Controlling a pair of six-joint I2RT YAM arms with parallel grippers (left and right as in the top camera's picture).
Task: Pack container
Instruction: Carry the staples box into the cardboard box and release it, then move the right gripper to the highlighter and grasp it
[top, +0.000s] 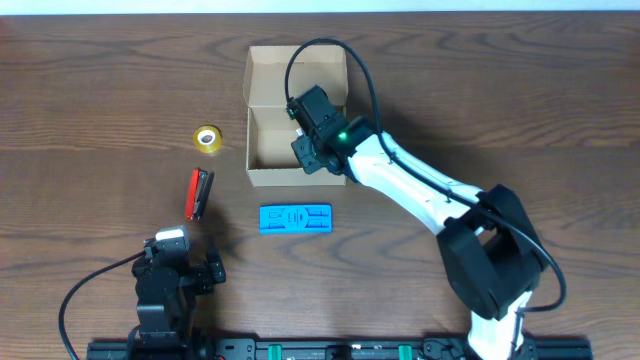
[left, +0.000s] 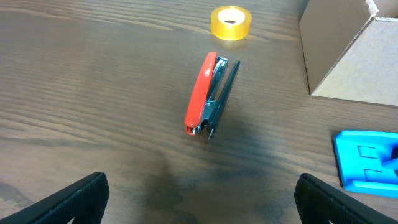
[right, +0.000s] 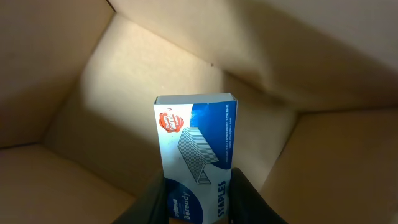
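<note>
The tan cardboard container (top: 262, 150) stands open at the table's back middle, its flap lid raised at the far side; its corner shows in the left wrist view (left: 348, 56). My right gripper (top: 305, 150) is inside the container, shut on a blue and white box of staples (right: 198, 149), with the container's brown walls and floor (right: 124, 74) all around it. My left gripper (left: 199, 205) is open and empty near the front left, low over the table. A red stapler (top: 200, 193) lies in front of it, also in the left wrist view (left: 210, 93).
A yellow tape roll (top: 207, 137) lies left of the container, also in the left wrist view (left: 231, 22). A flat blue plastic piece (top: 296, 218) lies in front of the container, its edge in the left wrist view (left: 367, 160).
</note>
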